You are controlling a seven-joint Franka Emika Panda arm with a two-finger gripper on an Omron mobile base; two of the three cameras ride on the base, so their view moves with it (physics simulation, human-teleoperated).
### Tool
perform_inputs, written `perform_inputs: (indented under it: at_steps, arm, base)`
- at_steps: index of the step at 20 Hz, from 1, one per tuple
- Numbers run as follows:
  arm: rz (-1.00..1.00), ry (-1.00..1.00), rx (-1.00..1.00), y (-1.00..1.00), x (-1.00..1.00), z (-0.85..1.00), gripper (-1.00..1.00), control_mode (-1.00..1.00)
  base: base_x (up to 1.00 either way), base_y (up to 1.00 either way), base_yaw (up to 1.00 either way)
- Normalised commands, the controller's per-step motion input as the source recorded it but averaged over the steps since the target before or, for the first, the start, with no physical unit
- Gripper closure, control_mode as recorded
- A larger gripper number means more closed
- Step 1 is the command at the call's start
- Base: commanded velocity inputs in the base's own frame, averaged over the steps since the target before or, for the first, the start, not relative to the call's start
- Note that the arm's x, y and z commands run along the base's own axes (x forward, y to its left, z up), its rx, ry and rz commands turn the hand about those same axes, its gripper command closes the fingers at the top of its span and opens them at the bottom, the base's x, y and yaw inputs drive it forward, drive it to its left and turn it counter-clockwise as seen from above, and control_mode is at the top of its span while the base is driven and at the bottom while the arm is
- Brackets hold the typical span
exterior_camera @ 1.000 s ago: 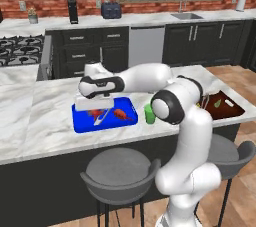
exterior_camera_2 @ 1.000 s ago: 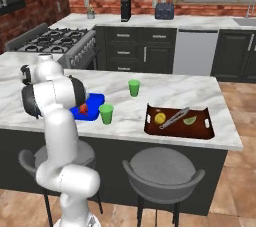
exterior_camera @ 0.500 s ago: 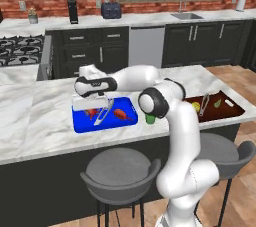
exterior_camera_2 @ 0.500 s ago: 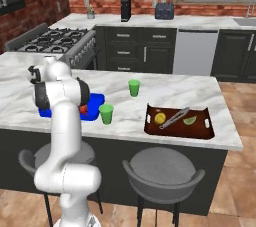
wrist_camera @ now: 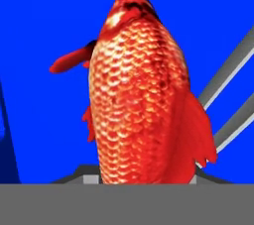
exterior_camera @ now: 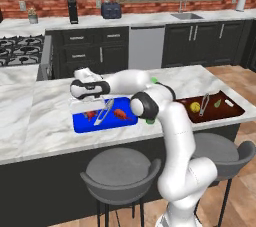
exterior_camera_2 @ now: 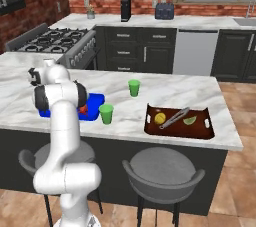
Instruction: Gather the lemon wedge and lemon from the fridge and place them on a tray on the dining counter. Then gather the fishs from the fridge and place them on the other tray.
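two green cups (exterior_camera_2: 106, 113) crowd marble between the trays (exterior_camera_2: 179, 130).

We find no text, label, brand, number or sign that can be read in any of the views. The appliances along the brick wall are too small and dark for us to make out any marking on them.

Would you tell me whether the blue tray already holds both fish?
Yes: both fish lie in the blue tray; one fish fills the hand view.
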Motion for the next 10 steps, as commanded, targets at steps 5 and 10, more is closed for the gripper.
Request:
perform_inputs:
  at_steps: [5,10]
  arm:
    - [0.00,0.01,-0.04,0.12,0.00,-0.35,-1.00,-1.00]
    - [0.00,-0.18,0.00,-0.01,-0.46,0.03,-1.00,-1.00]
  base:
    - [0.00,0.00,0.00]
    - [0.00,0.00,0.00]
